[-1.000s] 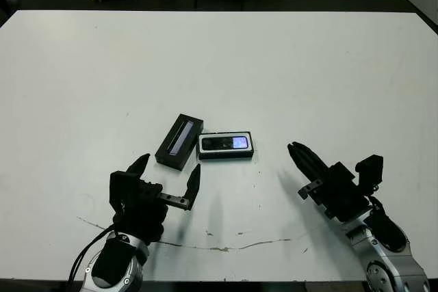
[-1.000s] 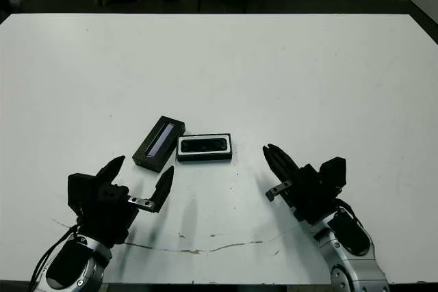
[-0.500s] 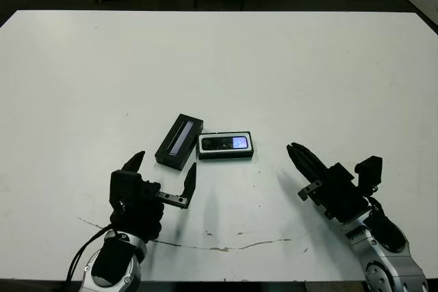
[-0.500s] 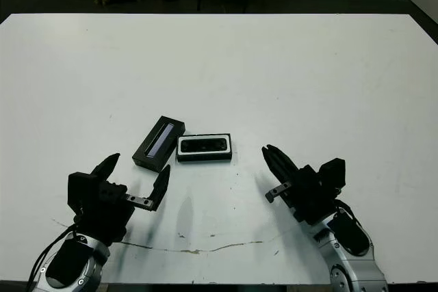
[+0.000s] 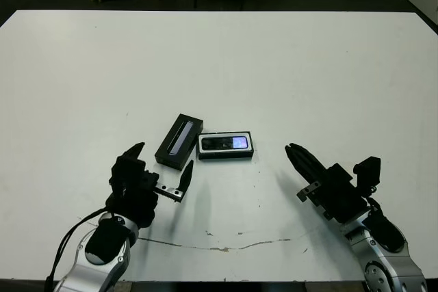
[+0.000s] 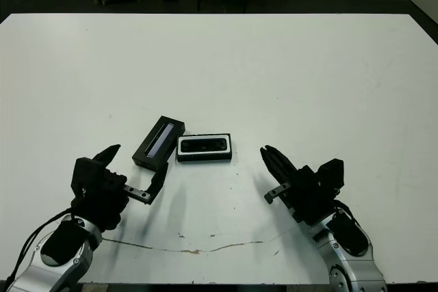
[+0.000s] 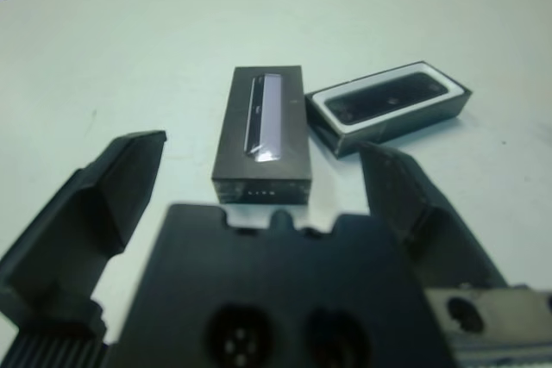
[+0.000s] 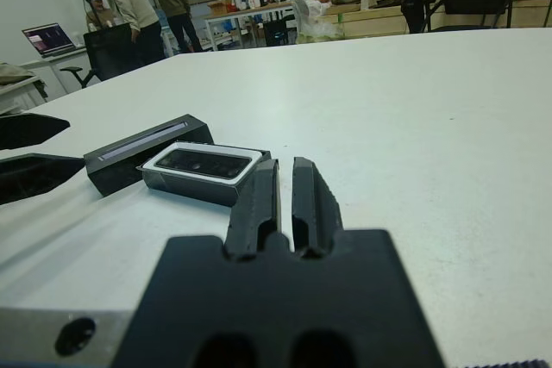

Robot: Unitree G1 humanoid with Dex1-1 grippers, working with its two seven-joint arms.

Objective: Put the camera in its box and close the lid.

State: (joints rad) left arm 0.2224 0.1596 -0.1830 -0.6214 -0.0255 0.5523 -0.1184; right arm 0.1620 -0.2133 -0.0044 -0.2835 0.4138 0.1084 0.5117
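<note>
Even overhead light leaves the white desk [image 5: 287, 66] bright, with soft shadows under both arms. Head views are sharp. In the wrist views the near black hand bodies blur, and the far background softens.

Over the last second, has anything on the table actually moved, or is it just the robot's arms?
Only the left arm. The left gripper, fingers open, has moved forward toward the lid; the right gripper, fingers together, stayed still. Neither has touched anything. The lid, and the box with the camera lying in it, stayed where they were, side by side on the table.
</note>
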